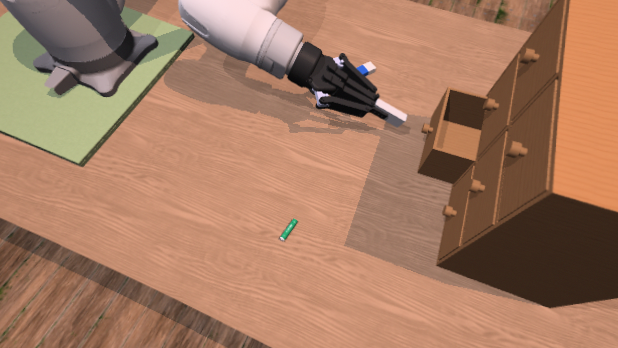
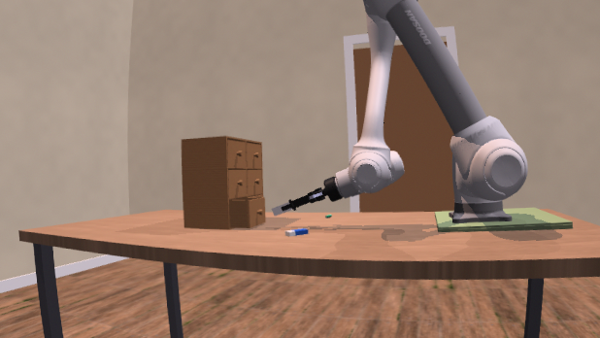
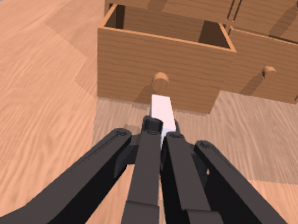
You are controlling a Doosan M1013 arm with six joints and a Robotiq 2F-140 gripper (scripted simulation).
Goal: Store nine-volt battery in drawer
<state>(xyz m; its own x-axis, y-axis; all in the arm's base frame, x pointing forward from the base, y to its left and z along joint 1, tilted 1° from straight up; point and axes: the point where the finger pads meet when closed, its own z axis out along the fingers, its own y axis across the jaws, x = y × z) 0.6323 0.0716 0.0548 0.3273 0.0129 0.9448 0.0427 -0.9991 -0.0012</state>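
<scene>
Green base mat (image 1: 60,125) sits at the far left of the wooden table (image 1: 200,175), about as far from the small chest (image 1: 585,100) as anything gets, with the arm's grey foot (image 1: 55,82) planted on it. Moving toward the chest, the white forearm reaches across the table and ends in the black gripper (image 1: 397,117), whose fingers are pinched right together with nothing between them, just the two pale pads pressed flat against each other. From the side view the gripper (image 2: 279,210) hangs above the table top, tilted down toward the chest's front and near it but not touching. The eraser, the blue-and-white block, is lying on the table on the drawer side of the chest, partly tucked behind the gripper in the top view; in the side view the block (image 2: 296,232) is clearly down on the wood, apart from the chest. A little green AA-looking cell (image 1: 288,229) lies on its own further out from the chest's front, well apart from the fingers. Then the chest itself: three rows of two drawers, and the bottom-left drawer (image 1: 452,135) is pulled partway out, with the rest flush. In the wrist view the closed fingertips point straight at that drawer's round knob (image 3: 160,82), just short of it.
</scene>
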